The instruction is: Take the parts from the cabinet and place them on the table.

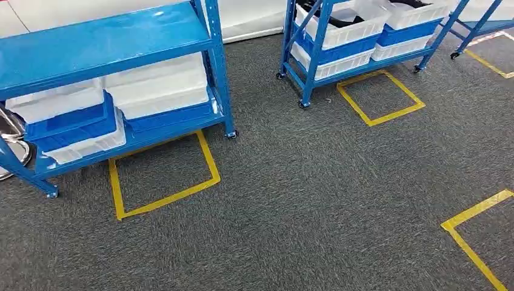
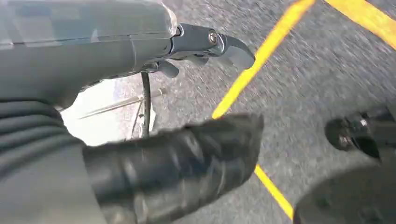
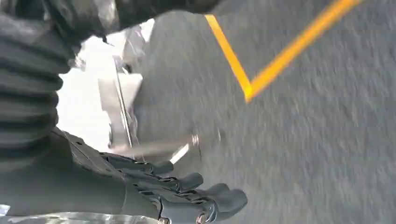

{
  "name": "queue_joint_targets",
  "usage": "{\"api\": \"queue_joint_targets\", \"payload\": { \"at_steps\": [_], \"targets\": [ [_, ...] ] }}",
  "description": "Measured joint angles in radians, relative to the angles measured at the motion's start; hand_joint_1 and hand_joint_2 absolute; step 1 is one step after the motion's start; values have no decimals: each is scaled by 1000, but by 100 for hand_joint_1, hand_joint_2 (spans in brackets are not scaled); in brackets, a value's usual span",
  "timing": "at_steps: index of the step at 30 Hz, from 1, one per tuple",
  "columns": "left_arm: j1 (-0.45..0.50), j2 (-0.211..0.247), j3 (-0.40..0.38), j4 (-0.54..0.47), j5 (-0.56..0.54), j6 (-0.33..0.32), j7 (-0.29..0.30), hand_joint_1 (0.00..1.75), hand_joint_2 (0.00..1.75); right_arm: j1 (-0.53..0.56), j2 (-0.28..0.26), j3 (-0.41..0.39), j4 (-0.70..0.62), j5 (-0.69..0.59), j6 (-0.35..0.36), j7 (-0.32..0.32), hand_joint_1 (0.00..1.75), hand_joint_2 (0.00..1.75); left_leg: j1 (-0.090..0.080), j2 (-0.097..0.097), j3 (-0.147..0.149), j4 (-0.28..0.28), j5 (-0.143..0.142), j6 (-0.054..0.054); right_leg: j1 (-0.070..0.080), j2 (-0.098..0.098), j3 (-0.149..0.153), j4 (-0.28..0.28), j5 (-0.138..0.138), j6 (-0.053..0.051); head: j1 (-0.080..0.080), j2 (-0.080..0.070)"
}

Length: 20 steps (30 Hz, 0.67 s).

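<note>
Seemingly empty, both: left hand (image 2: 140,154) with thumb and fingers apart, right hand (image 3: 154,191) with fingers loosely extended, each hanging over grey carpet (image 1: 303,200). Ahead and to the left, nearer the left hand's side, blue cabinet (image 1: 103,48) with white and blue bins (image 1: 157,85), long side running across the head view. Parts themselves hidden inside those bins. Farther right, second cabinet (image 1: 363,51), something dark (image 1: 330,18) in its top bin.

Carpet (image 3: 303,149) with a taped corner (image 3: 247,91) lies beyond the right hand (image 3: 187,196); tape lines (image 2: 252,70) run past the left hand (image 2: 187,51).
</note>
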Motion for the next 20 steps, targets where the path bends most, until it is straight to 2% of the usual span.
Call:
{"api": "queue_joint_targets", "payload": {
  "at_steps": [2,3,4,5,6,7,8,9,10,11,12,13,14,15,17,18,19,20],
  "targets": [
    [-4,5,-6,19,34,14,-5,0,175,-14,-9,6,46,-37,-2,4,0,175,6,2,-84,127,-69,-12,0,-1,10,-4,-6,-4,0,0],
    [-4,8,-11,31,53,22,-8,0,175,-20,-14,14,64,-56,-3,4,0,175,8,3,-119,167,-91,-15,1,-1,14,-3,-11,-4,0,0],
    [-5,11,-16,42,69,29,-10,0,175,-25,-20,23,75,-72,-6,4,0,175,9,3,-138,174,-83,-16,1,-1,19,-2,-16,-4,0,0],
    [-3,18,-24,54,88,39,-13,0,175,-28,-23,36,85,-91,-9,3,0,0,9,4,-136,140,-44,-15,1,-1,27,-2,-21,-3,0,0],
    [-1,21,-32,68,108,48,-15,0,0,-32,-29,51,92,-110,-13,2,0,0,9,4,-115,68,17,-11,1,-1,36,-2,-27,-1,0,0],
    [0,26,-39,78,124,56,-18,0,0,-35,-30,64,99,-126,-15,0,0,0,9,4,-87,-14,75,-6,2,-1,45,-2,-31,0,0,0],
    [0,31,-47,90,144,65,-21,0,0,-36,-33,80,102,-144,-17,-2,0,0,6,7,-66,-83,116,2,2,-2,45,-3,-35,3,0,0],
    [0,37,-55,102,161,74,-23,0,0,-39,-34,93,108,-160,-18,-3,0,0,-2,8,-69,-80,70,6,6,-2,51,-1,-36,7,0,0],
    [-3,42,-66,112,181,82,-27,0,0,-40,-38,110,112,-178,-19,-4,0,0,-3,4,-70,-89,44,14,5,-3,44,1,-39,14,0,0],
    [-2,45,-79,120,200,92,-29,0,0,-43,-40,129,115,-197,-20,-5,0,175,-3,4,-72,-94,84,22,7,-7,46,2,-43,21,0,0],
    [0,50,-90,129,219,101,-30,0,0,-42,-40,149,119,-216,-21,-7,0,175,-3,2,-70,-94,94,27,7,-8,50,-1,-46,26,0,0],
    [-1,51,-100,138,237,110,-33,0,0,-41,-45,169,121,-232,-22,-10,0,175,6,0,-64,-108,104,34,14,-10,57,-2,-48,33,0,0],
    [-2,55,-114,147,258,119,-37,0,0,-39,-48,194,126,-252,-24,-11,0,175,9,0,-50,-119,113,37,6,-7,58,13,-59,38,0,0],
    [-5,59,-126,153,278,130,-40,0,0,-36,-52,216,130,-270,-26,-15,0,175,9,-3,-50,-122,115,43,5,-7,39,50,-92,40,0,0],
    [-14,69,-153,164,319,147,-45,0,0,-31,-57,258,142,-308,-34,-18,0,175,8,-12,-54,-121,117,45,1,-7,-33,197,-174,48,0,0],
    [-19,74,-166,168,339,157,-48,0,0,-26,-59,277,149,-327,-35,-20,0,175,8,-18,-54,-121,117,45,-1,-7,-68,262,-195,52,0,0],
    [-27,79,-178,172,358,166,-50,0,0,-18,-60,298,157,-345,-36,-20,0,175,8,-27,-54,-120,116,45,-3,-7,-84,287,-189,54,0,0],
    [-33,85,-191,174,377,176,-53,0,0,-9,-62,320,166,-364,-37,-21,0,175,8,-37,-53,-118,114,44,-6,-7,-78,265,-160,56,0,0]
  ]
}}
